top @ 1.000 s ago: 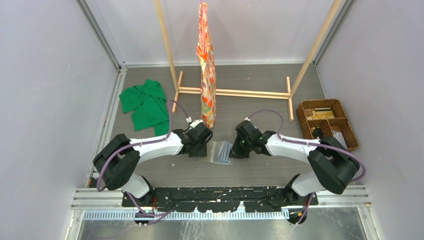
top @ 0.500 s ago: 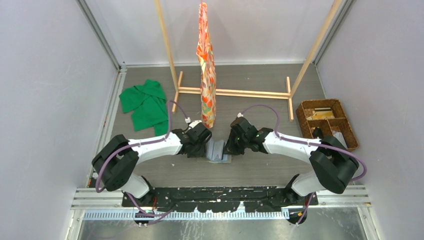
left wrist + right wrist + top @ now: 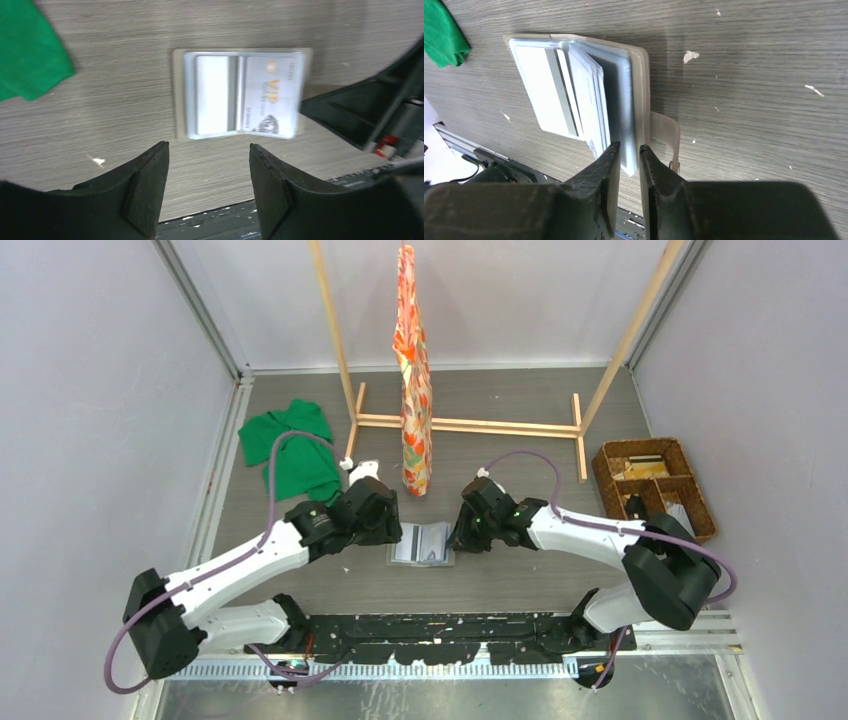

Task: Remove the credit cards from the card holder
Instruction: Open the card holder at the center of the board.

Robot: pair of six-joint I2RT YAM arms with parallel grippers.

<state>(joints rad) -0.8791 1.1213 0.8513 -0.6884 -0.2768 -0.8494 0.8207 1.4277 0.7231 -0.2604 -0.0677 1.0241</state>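
Note:
The grey card holder (image 3: 422, 543) lies open on the table between the two grippers. In the left wrist view the card holder (image 3: 240, 95) shows a white card and a silver VIP card (image 3: 270, 95) in its pockets. My left gripper (image 3: 388, 530) is open and empty, held back from the holder's left side (image 3: 208, 147). My right gripper (image 3: 462, 535) is slightly open at the holder's right edge; in the right wrist view the gripper's parted fingers are at a translucent pocket panel of the card holder (image 3: 574, 90), next to its strap tab (image 3: 666, 135).
A green cloth (image 3: 290, 450) lies at the back left. A wooden rack (image 3: 465, 425) with a hanging orange patterned cloth (image 3: 412, 370) stands behind the holder. A brown wicker basket (image 3: 655, 485) sits at the right. The table's near edge is just in front of the holder.
My left gripper has let go and drawn back to the left. The card holder, folded up between both grippers before, now lies open flat. My right gripper stays at its right edge.

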